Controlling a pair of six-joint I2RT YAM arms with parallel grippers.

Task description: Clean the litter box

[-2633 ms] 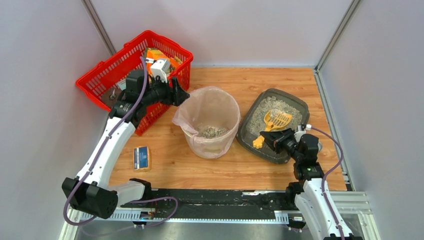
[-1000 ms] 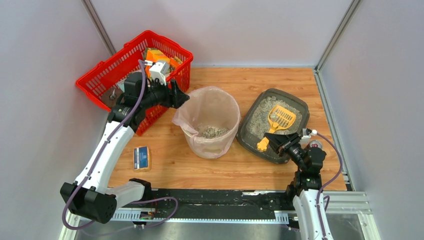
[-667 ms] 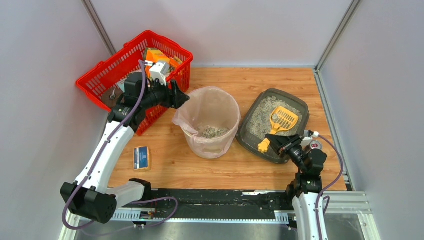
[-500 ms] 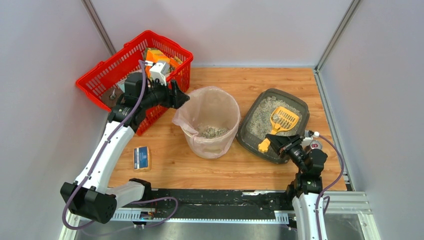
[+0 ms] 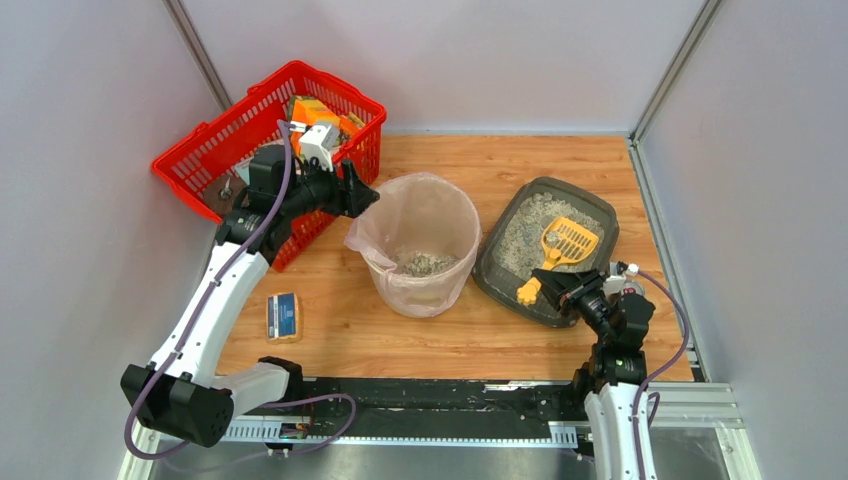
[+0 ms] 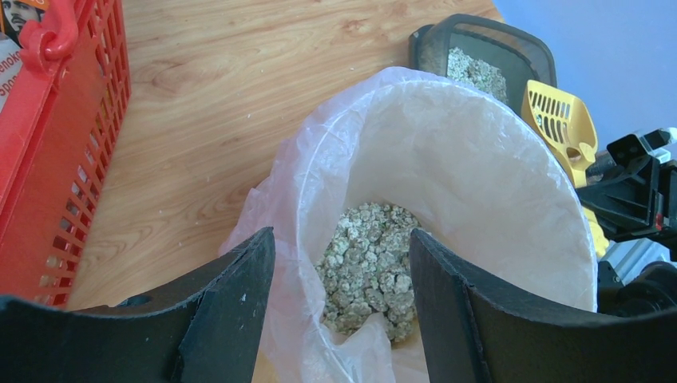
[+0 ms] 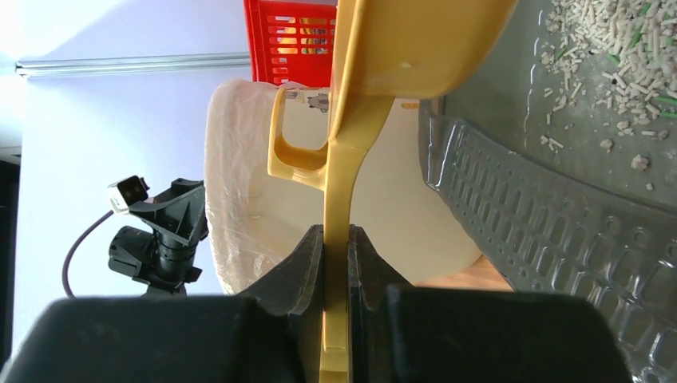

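Observation:
The dark grey litter box [image 5: 592, 205] with pale litter sits at the right of the wooden table; its wall shows in the right wrist view [image 7: 551, 215] and its far end in the left wrist view [image 6: 511, 48]. My right gripper [image 5: 562, 287] [image 7: 338, 239] is shut on the handle of a yellow slotted scoop [image 5: 562, 243] [image 7: 415, 48], whose head lies over the litter. My left gripper [image 5: 357, 187] [image 6: 339, 263] is open and empty, straddling the bag-lined rim of the round beige bin [image 5: 415, 243] [image 6: 479, 159], which holds a heap of litter clumps [image 6: 367, 267].
A red mesh basket [image 5: 215, 150] with boxes stands at the back left, next to my left arm. A small blue-and-yellow pack [image 5: 283, 315] lies on the table at the front left. Grey walls enclose the table on three sides.
My right arm has drawn back toward the table's near edge and the scoop has slid right and slightly forward over the litter. The left arm has not moved.

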